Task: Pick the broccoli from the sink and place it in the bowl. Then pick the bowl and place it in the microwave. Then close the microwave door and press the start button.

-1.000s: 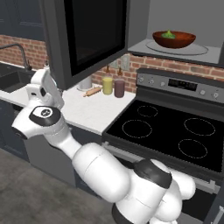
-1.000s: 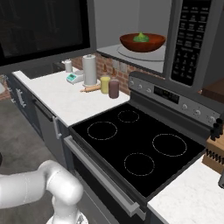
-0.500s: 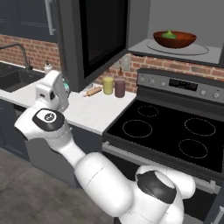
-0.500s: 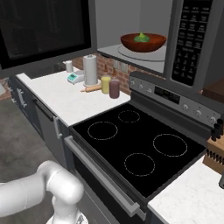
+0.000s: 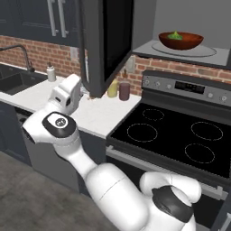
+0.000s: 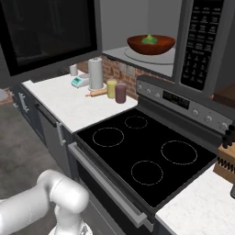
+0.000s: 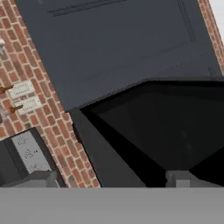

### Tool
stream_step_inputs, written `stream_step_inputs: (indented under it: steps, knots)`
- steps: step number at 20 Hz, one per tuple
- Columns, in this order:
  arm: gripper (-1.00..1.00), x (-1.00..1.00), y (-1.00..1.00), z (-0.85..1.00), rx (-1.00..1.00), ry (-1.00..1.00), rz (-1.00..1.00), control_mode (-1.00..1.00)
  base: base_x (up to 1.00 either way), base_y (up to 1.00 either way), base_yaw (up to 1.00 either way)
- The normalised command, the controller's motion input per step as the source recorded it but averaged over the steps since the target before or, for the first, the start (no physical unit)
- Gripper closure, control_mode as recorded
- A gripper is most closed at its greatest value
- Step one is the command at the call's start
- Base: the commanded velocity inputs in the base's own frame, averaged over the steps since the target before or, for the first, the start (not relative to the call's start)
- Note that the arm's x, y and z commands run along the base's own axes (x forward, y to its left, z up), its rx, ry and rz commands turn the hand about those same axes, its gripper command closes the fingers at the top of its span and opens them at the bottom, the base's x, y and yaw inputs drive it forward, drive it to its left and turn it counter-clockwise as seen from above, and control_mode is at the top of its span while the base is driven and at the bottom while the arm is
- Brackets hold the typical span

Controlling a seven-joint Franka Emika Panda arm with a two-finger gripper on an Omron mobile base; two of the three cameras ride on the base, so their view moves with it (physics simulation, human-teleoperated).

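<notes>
The bowl [image 5: 180, 40] sits inside the open microwave [image 6: 202, 41], resting on the round glass plate [image 5: 203, 51] on the cavity floor, and the broccoli [image 5: 175, 35] lies in the middle of the bowl as a small green lump. From the right base view the same bowl [image 6: 151, 44] and broccoli [image 6: 149, 39] appear just left of the microwave's button panel [image 6: 201, 39].

The microwave door [image 5: 106, 43] stands swung out to the left, a tall black-framed panel with dark glass, hanging over the white counter [image 5: 101, 115]. In the right base view the door [image 6: 50, 34] crosses the upper left, its glass facing the camera.

The white arm reaches leftward from the base, and the hand [image 5: 66, 94] is held up below and just left of the door's lower edge, above the counter. In the hand view the claw [image 7: 114, 178] looks at the door's dark frame and glass against a brick wall; its fingertips [image 7: 177, 177] are barely visible at the bottom, so whether it is open or closed cannot be told, and nothing is seen in it.

The sink [image 5: 13, 81] lies at the far left with its black faucet [image 5: 25, 56]. A yellow cup [image 6: 111, 88] and a dark red cup [image 6: 120, 93] stand side by side near the black stove [image 6: 147, 156], with a paper towel roll [image 6: 95, 73] and a rolling pin [image 6: 97, 93] beside them.
</notes>
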Motion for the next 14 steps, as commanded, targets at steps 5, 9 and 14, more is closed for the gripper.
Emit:
stream_step_inputs:
  steps: [5,9,14]
  knots:
    - [-1.0,0.0,-1.0,0.5,0.25,-0.05,0.0,-1.0,0.0,0.0,0.0]
    - [-1.0,0.0,-1.0,0.47,0.23,-0.02,0.0,-1.0,0.0,0.0,0.0]
    - [-1.0,0.0,-1.0,0.51,0.21,0.0,0.0,-1.0,0.0,0.0,0.0]
